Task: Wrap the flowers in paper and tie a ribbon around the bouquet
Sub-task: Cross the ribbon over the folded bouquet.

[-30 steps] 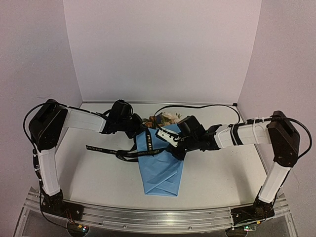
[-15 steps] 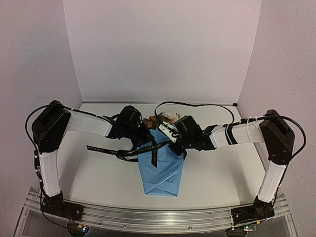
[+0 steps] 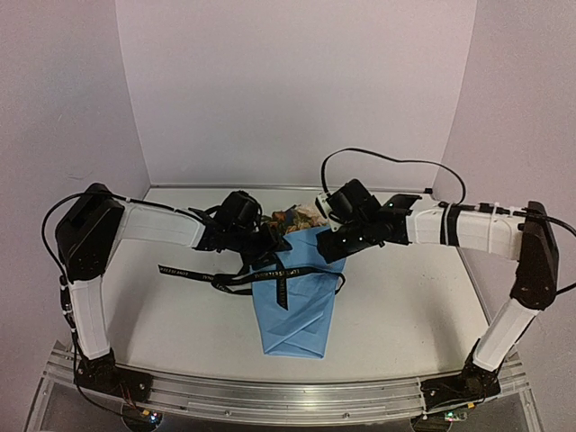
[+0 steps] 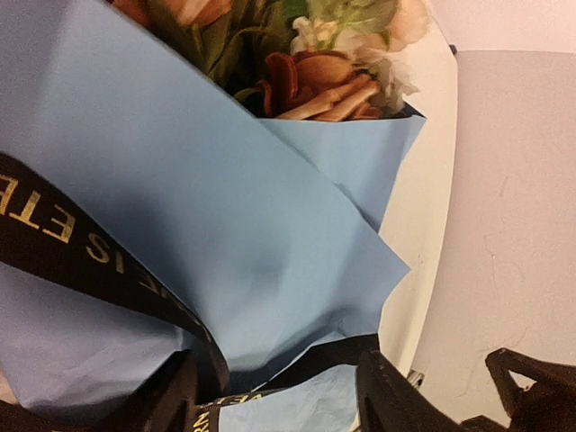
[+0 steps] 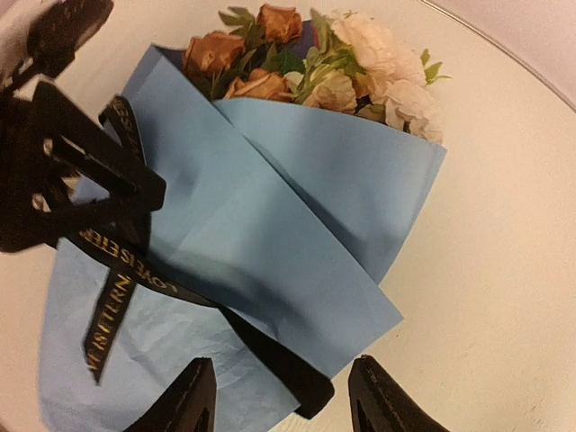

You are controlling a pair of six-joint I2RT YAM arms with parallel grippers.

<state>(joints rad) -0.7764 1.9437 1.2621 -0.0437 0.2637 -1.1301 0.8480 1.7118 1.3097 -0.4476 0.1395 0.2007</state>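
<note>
A cone-shaped light blue paper bouquet (image 3: 295,306) with cream and orange blooms lies mid-way across the white surface (image 3: 414,306); a narrow black lettered ribbon (image 3: 270,276) crosses it, 1 tail trailing left; the left gripper (image 4: 277,396) and right gripper (image 5: 281,396) flank it, both with jaws apart, clamping nothing.

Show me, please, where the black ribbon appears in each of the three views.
Top external: ribbon crosses the blue paper at centre, tail trailing left.
Left wrist: diagonal lettered band, lower left.
Right wrist: across the paper's lower left, lettered tail hanging.
Shared landmark: the flowers at the paper's open end.
</note>
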